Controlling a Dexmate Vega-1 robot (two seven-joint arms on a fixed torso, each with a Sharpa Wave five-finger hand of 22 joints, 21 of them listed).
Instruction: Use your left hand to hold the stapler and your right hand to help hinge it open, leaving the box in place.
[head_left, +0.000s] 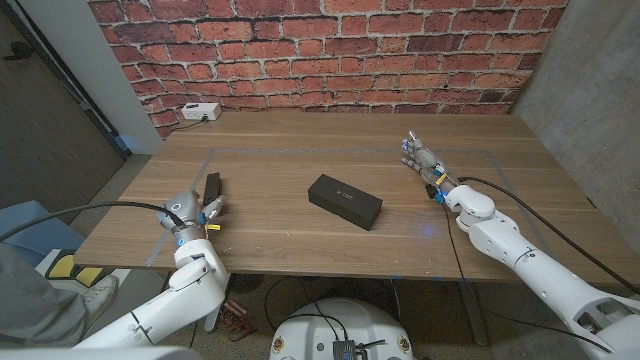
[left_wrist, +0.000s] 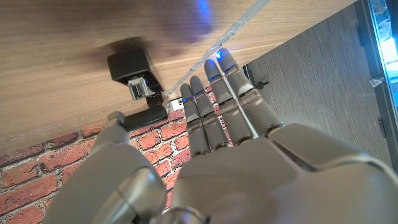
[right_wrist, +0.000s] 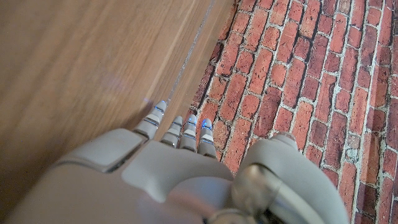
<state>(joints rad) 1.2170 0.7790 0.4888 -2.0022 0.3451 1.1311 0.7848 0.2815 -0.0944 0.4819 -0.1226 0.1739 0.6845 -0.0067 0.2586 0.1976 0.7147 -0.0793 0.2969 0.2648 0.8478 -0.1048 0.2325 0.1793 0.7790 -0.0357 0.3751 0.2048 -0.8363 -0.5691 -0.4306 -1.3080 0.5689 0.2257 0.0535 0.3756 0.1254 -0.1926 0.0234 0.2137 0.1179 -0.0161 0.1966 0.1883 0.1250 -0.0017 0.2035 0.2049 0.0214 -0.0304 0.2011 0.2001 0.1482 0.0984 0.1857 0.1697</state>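
A black stapler lies on the wooden table near its left edge. My left hand is just in front of it, fingers straight and apart, holding nothing. In the left wrist view the stapler shows end-on, a metal channel visible between its black top and base, beside my left hand's fingertips, my thumb tip touching it. The black box lies at the table's middle. My right hand hovers to the right of the box with fingers extended and nothing in it; the right wrist view shows its fingers over bare wood.
A white box with a cable sits at the table's back left corner against the brick wall. Pale tape lines mark a rectangle on the tabletop. A blue seat stands off the left edge.
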